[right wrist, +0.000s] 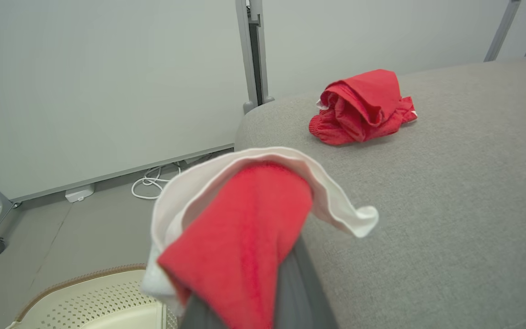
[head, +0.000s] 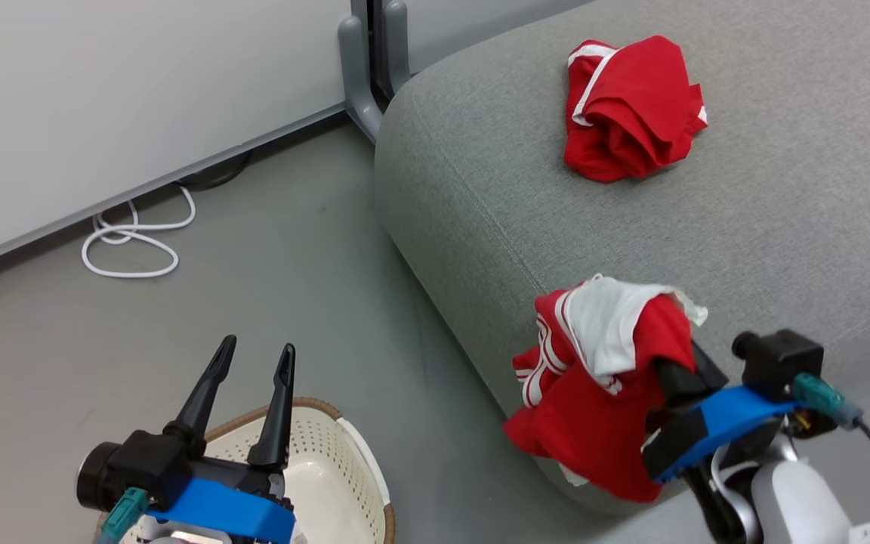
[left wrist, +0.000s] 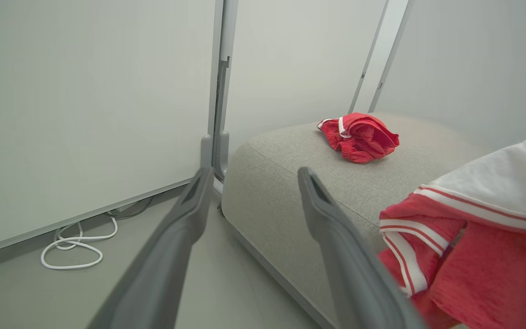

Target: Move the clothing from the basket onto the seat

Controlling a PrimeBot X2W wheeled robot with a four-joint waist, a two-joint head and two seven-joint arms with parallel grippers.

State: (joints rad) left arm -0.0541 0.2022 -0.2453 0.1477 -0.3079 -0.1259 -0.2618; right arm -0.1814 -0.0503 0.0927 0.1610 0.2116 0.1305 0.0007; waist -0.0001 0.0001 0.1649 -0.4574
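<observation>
Cloth this soft and light takes any pinched fold: one garment (head: 627,106) lies on the seat (head: 480,189), the other garment (head: 593,408) drapes at its near edge over the right gripper (head: 673,370), seemingly clamped on it; left gripper (head: 259,347) gapes above the basket (head: 322,446).

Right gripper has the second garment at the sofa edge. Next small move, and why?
Probably carry it further in over the sofa before opening. The right gripper is shut on the garment, which hangs across the sofa's edge; released here it might slide off. The other garment lies well in.
</observation>
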